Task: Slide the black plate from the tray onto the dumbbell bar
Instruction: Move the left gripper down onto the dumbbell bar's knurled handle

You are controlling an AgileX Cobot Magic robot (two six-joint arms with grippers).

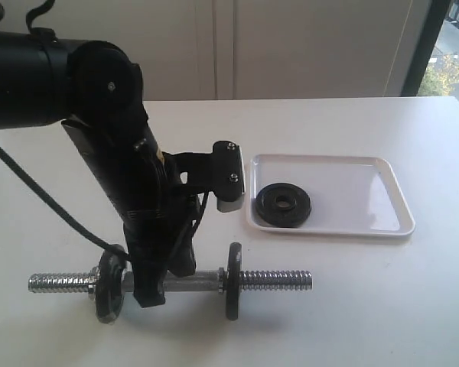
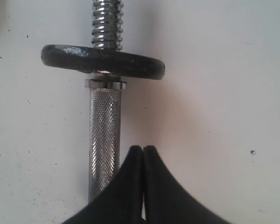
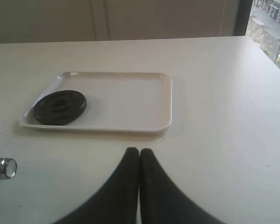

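**Item 1. Left gripper** point(image 2: 143, 150): fingers pressed together, holding nothing. It is over the middle of the bar, between the 2 discs. Whether it touches the bar cannot be told.

**Item 2. Bar** point(image 1: 191, 281): lies along the desk's point(image 1: 367, 306) edge nearest the exterior camera. It has a knurled middle and threaded ends. It carries 2 black discs, the left disc point(image 1: 109, 284) leaning and the right disc point(image 1: 234, 281) upright. The right threaded end is bare.

**Item 3. Plate** point(image 1: 283, 205): lies flat in the tray, close to its left rim, untouched. It is round, of dull black iron, with 1 central hole inside a raised hub ring.

**Item 4. Tray** point(image 1: 382, 200): white and glossy with a low rim, toward the desk's right edge, behind the bar's right end.

**Item 5. Right gripper** point(image 3: 139, 151): fingers shut and empty, above bare desk in front of the tray.

**Step in hand:** the approach, with the pick-up not yet begun.

**Next move, as judged:** the left gripper opens, lowers and grips the bar between the discs. The right gripper then lifts the plate clear of the tray and stands it on edge. The hole must line up squarely with the bare right thread, or the plate may jam.
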